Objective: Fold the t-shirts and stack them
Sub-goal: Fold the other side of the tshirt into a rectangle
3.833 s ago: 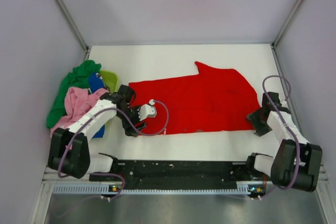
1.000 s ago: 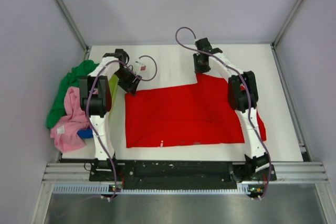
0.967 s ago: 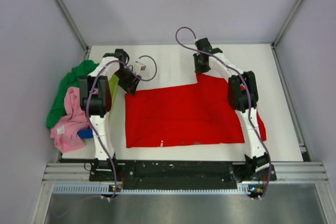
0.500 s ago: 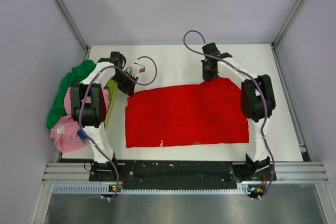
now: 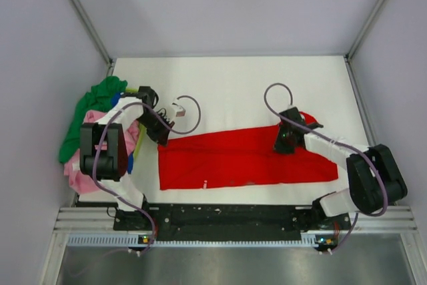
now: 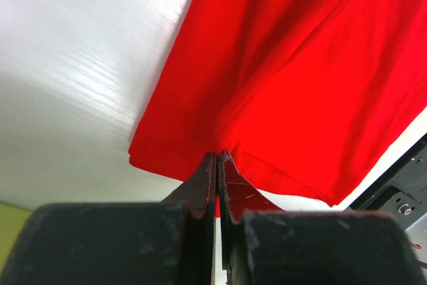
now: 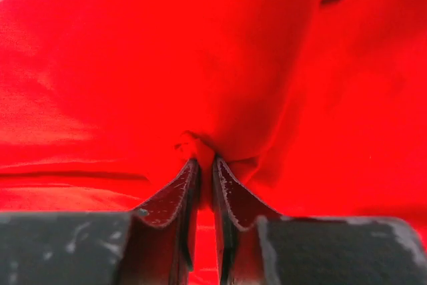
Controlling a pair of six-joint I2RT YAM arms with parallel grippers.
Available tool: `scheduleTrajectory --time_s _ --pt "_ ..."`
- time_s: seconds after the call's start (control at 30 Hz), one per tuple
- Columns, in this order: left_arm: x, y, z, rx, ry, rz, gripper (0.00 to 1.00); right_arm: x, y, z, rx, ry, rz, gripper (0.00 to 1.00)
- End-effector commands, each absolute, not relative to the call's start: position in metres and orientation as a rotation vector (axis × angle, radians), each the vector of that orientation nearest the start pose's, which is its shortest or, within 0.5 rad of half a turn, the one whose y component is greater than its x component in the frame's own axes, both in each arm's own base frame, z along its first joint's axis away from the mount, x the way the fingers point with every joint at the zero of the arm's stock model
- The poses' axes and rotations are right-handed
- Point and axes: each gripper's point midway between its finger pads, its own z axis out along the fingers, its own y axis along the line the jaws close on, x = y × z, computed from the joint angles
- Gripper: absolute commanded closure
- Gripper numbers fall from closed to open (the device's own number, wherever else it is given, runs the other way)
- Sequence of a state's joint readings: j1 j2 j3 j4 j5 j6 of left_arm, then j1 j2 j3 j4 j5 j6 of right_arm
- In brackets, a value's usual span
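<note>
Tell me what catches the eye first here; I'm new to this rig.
A bright red t-shirt lies across the near middle of the white table. Both grippers are shut on it: left gripper at the far left corner, right gripper right of centre. A green t-shirt and a pink t-shirt sit heaped at the left edge.

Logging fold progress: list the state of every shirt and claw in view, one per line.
red t-shirt: spread on the table, gripped by both claws
left claw: shut on red t-shirt
right claw: shut on red t-shirt
green t-shirt: crumpled, unfolded
pink t-shirt: crumpled, unfolded
</note>
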State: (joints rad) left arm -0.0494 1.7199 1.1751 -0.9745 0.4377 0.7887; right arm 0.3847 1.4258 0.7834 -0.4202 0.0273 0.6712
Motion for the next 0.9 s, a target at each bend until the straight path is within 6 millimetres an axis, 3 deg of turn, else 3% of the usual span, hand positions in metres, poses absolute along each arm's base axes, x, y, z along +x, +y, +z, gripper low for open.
scheduleTrajectory --time_s 0.0,0.13,0.27,0.4,0.53,0.67,0.7,0.87 --pt "0.285 -0.064 0.054 1.232 2.584 -0.569 1.00 0.247 0.141 0.042 0.603 2.598 0.423 0.81" --pt "0.290 -0.066 0.054 1.241 2.576 -0.564 1.00 0.217 0.112 0.048 0.648 2.580 0.306 0.71" --pt "0.289 -0.074 0.053 1.267 2.570 -0.571 1.00 0.218 0.099 0.076 0.468 2.565 0.224 0.67" --pt "0.286 -0.079 0.053 1.289 2.558 -0.577 1.00 0.250 0.108 0.112 0.258 2.502 0.217 0.64" --pt "0.285 -0.081 0.055 1.278 2.551 -0.579 1.00 0.291 0.136 0.143 0.000 2.429 0.145 0.62" --pt "0.283 -0.081 0.054 1.271 2.549 -0.584 1.00 0.318 0.176 0.128 -0.225 2.498 0.131 0.72" --pt "0.283 -0.081 0.054 1.268 2.553 -0.582 1.00 0.324 0.188 0.118 -0.258 2.536 0.128 0.72" --pt "0.282 -0.080 0.054 1.268 2.560 -0.574 1.00 0.334 0.206 0.084 -0.301 2.630 0.041 0.65"
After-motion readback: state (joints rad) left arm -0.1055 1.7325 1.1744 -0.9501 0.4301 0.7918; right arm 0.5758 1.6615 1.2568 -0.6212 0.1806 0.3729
